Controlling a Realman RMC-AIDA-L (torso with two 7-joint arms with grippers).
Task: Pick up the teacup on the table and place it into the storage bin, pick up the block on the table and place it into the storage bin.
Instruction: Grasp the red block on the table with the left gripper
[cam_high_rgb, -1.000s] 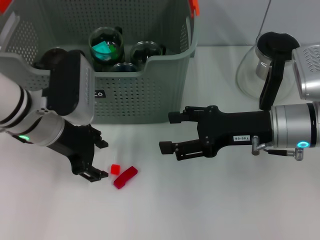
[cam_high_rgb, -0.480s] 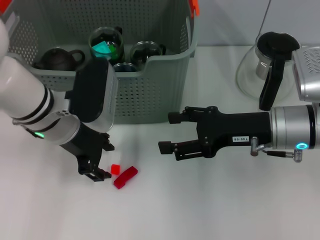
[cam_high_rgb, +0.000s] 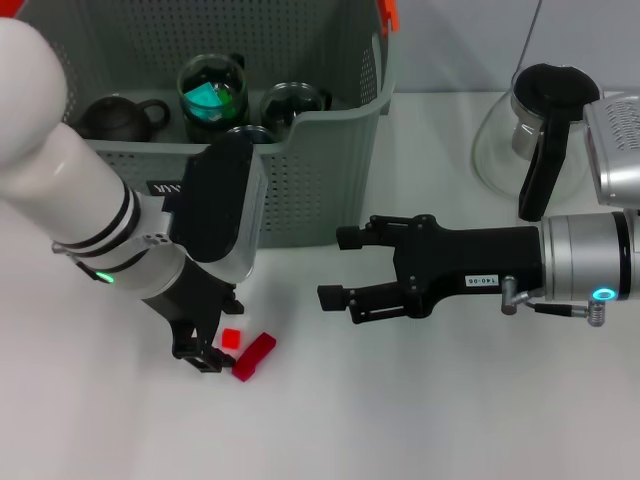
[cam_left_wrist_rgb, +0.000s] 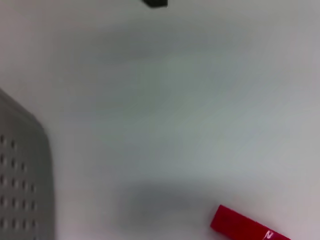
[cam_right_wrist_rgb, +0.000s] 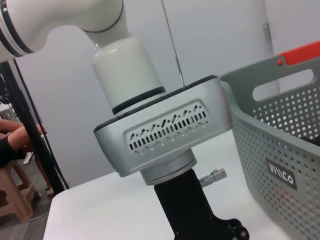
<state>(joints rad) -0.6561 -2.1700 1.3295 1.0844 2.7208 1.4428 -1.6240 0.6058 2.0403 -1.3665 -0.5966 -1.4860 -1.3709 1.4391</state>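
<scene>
While a plain white table is carrying everything, two red plastic blocks, a cube and a bar, are lying before the perforated bin. The left gripper is straddling the cube, fingers spread. The right gripper is hovering, spread wide. Three glass cups are sitting inside the bin.

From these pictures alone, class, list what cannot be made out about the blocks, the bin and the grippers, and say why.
1. Head view: whether the left gripper touches the small red block; the fingers crowd it.
2. Head view: the storage bin's label, half covered by the left arm.
3. Left wrist view: the long red block is cut off by the edge, and its white mark is too blurred to read.
4. Right wrist view: the right gripper's fingers do not show.
</scene>
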